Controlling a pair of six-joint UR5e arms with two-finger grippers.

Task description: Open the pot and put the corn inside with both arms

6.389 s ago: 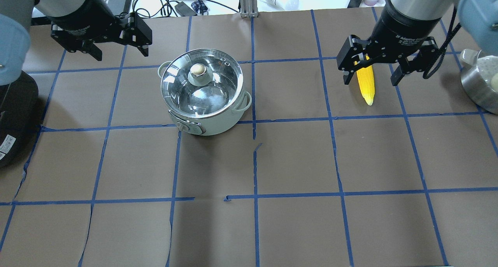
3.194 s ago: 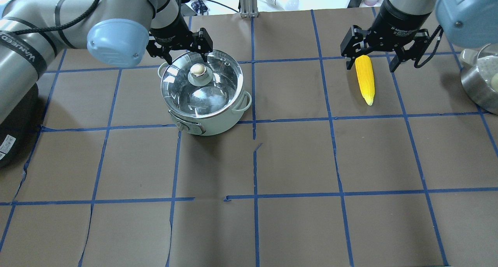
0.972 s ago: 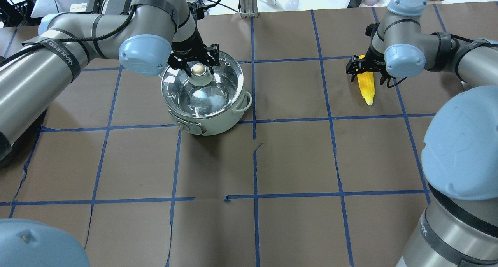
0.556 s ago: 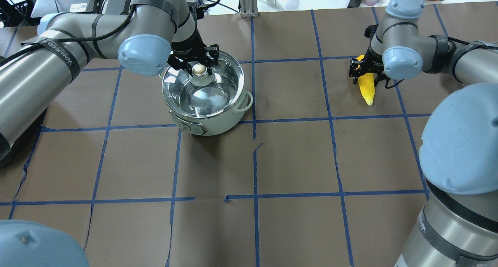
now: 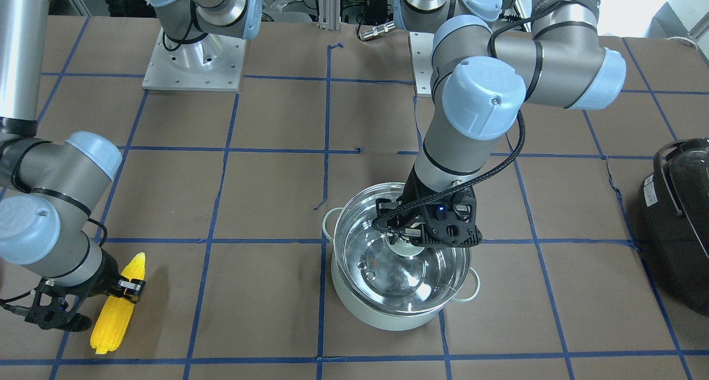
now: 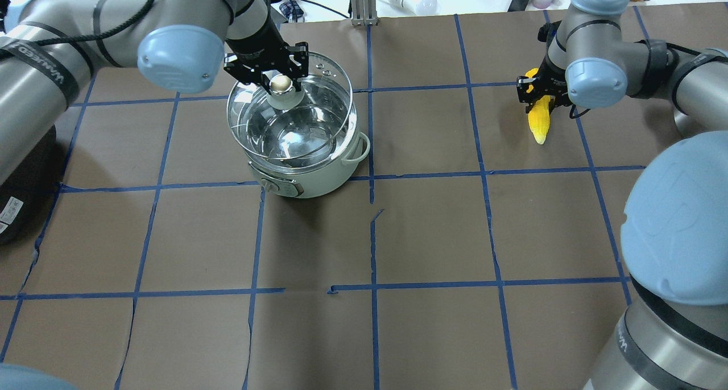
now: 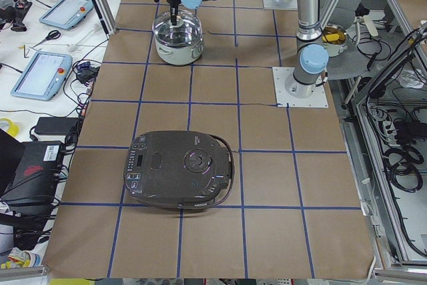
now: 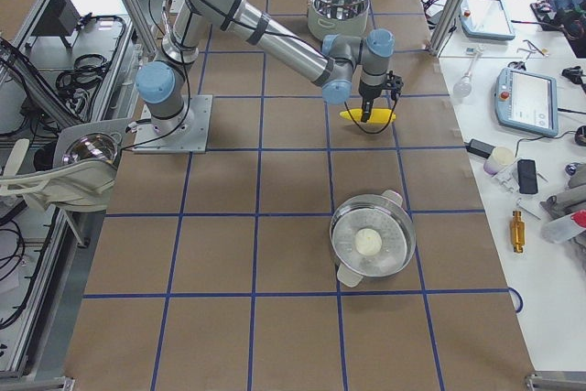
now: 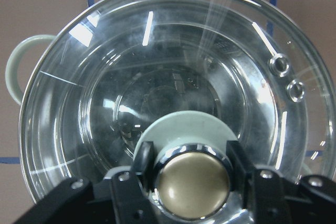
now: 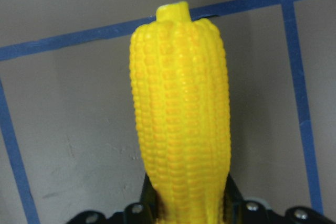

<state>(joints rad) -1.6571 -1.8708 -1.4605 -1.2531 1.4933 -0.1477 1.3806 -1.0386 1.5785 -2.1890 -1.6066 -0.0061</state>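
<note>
The pale mint-white pot (image 6: 318, 179) stands at the back left of the table. My left gripper (image 6: 280, 84) is shut on the brass-coloured knob (image 9: 193, 182) of the clear glass lid (image 6: 321, 94). It holds the lid a little above the pot's rim, shifted towards the back left. The steel inside shows through the glass. In the front-facing view the pot (image 5: 382, 313) sits under the left gripper (image 5: 412, 239). My right gripper (image 6: 539, 97) is shut on the narrower half of the yellow corn (image 6: 539, 125) at the back right. The corn (image 10: 181, 103) points away from the wrist camera.
A large black appliance (image 7: 180, 168) sits at the table's left end and shows at the edge of the front-facing view (image 5: 676, 230). A steel bowl (image 8: 348, 217) holding a white ball stands at the right end. Brown paper with blue tape lines covers the table.
My left gripper has closed on the knob and raised the lid off the pot, towards the back left. My right gripper has closed on the corn, whose tip has shifted slightly.
</note>
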